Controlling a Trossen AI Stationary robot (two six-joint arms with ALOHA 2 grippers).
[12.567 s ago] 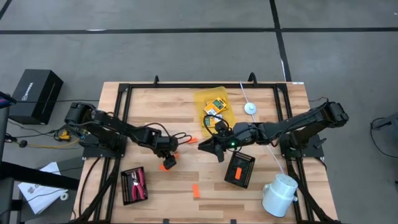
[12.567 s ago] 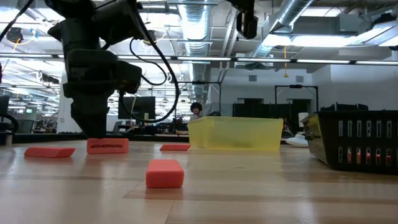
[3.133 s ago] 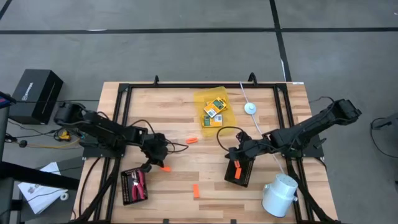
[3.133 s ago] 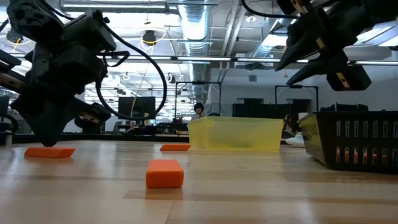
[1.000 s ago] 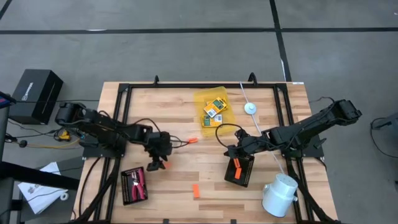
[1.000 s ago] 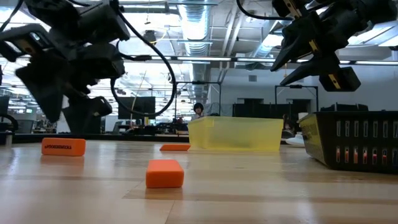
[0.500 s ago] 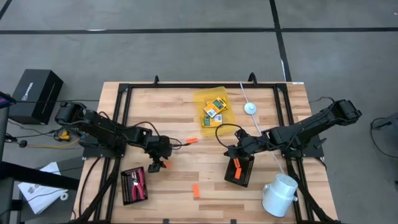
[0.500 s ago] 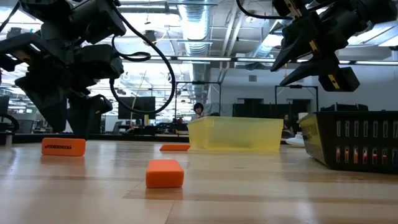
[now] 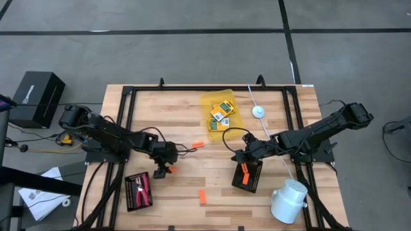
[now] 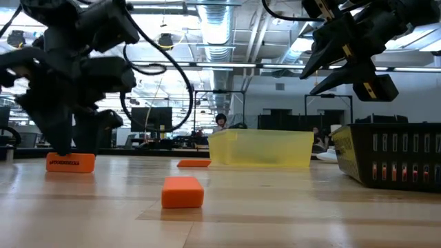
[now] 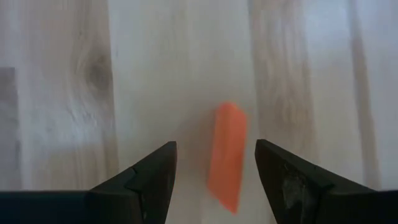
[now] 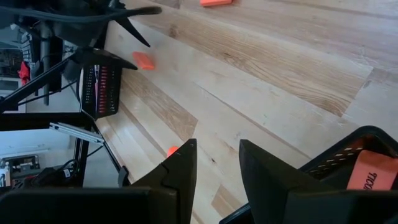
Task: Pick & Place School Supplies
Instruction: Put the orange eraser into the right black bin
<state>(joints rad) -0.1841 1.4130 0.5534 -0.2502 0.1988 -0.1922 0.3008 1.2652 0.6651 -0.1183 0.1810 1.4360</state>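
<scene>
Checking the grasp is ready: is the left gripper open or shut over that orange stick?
Open. In the wrist view the left gripper has its fingers spread, and the orange stick lies on the table between them, untouched.

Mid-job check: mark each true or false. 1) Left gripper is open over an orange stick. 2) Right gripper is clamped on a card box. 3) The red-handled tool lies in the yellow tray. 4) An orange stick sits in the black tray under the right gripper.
1) True: the left gripper is open, with an orange stick between its fingers.
2) False: the right gripper is open and empty.
3) False: the red-handled tool lies in the left black tray.
4) True: an orange stick lies in the right black tray.
</scene>
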